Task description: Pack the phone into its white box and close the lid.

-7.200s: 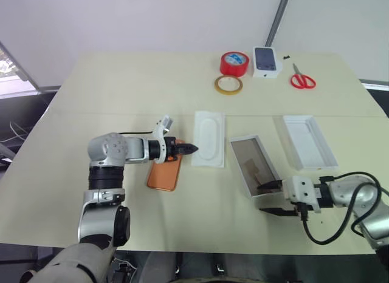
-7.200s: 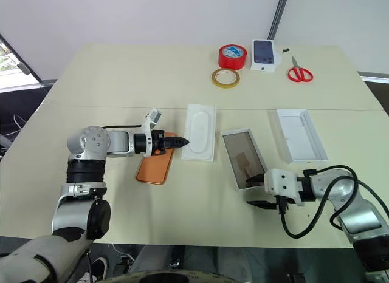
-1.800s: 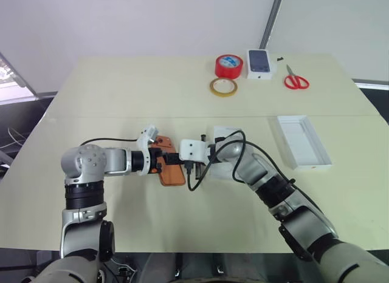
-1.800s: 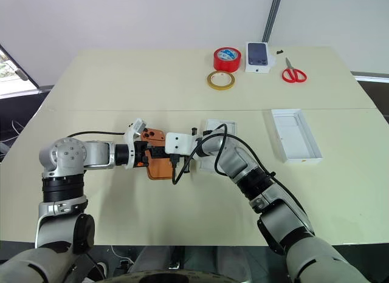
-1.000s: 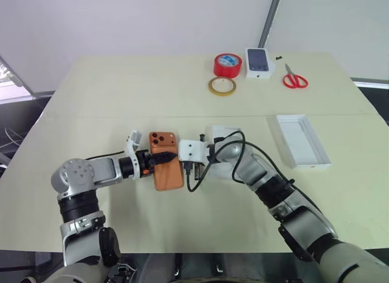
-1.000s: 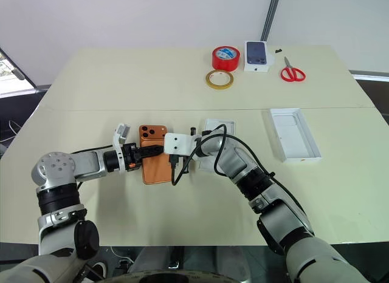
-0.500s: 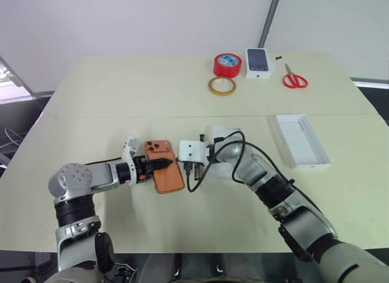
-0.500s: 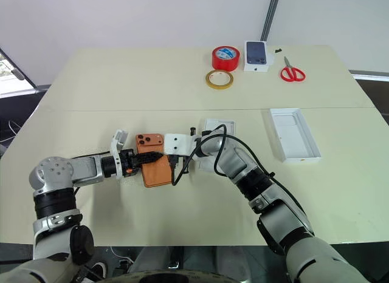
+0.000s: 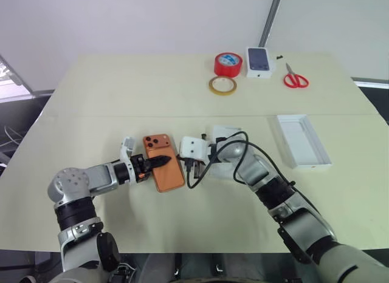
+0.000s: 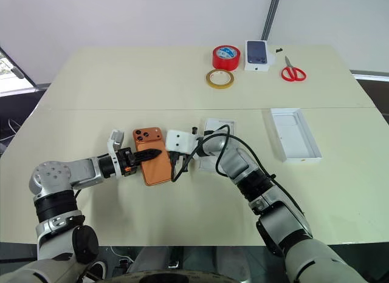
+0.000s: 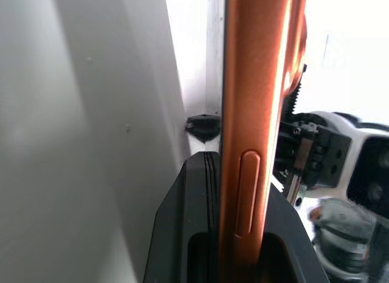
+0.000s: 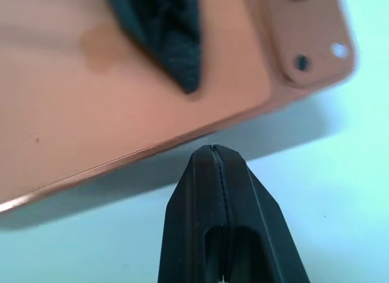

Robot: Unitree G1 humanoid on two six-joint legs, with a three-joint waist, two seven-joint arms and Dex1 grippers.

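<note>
Copper-orange phone pinched by the left gripper, mid-table

The phone (image 9: 164, 162), one slim copper-orange slab with a square cluster of black lenses, is clamped by the left gripper (image 9: 159, 161); the left wrist view shows its thin edge and side button between black fingers (image 11: 193, 234). The right gripper (image 12: 213, 156), jaws pressed together and empty, sits just beside the phone's edge. Beyond lie one white tray (image 9: 302, 141), two tape rolls (image 9: 227, 71), one pair of scissors (image 9: 295, 78) and one small printed box (image 9: 259, 61).

The phone (image 9: 164, 162) is orange with black camera lenses, and it is seen back side up near the middle of the table. The lid (image 9: 303, 141) is white and lies open side up, well apart on the right.
</note>
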